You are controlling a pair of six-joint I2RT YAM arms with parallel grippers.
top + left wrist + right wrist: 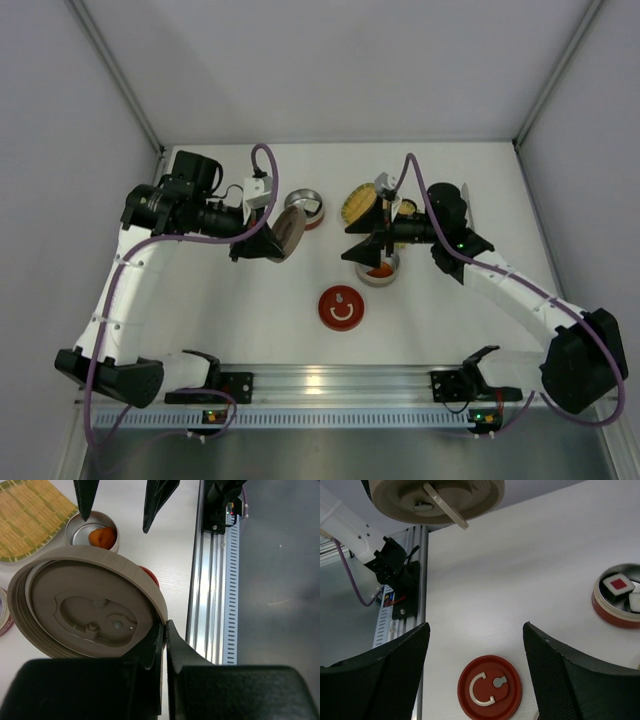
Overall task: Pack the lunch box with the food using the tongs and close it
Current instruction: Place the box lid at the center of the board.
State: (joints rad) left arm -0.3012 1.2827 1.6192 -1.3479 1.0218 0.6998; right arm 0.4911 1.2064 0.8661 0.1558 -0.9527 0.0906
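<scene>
White table (pixel 250 335), red lid (pixel 341 307) (handle up), woven tray (pixel 356 206) behind right gripper (pixel 475 630)

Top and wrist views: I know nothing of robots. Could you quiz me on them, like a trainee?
1. True or false: the left gripper is shut on the rim of the tan lid.
2. What lies in the tin under the open right gripper? A: orange chunk. B: white block. C: nothing.
3. Fill in: the lid with the ring handle is coloured ___.
Key: 1 true; 2 A; 3 red.
</scene>
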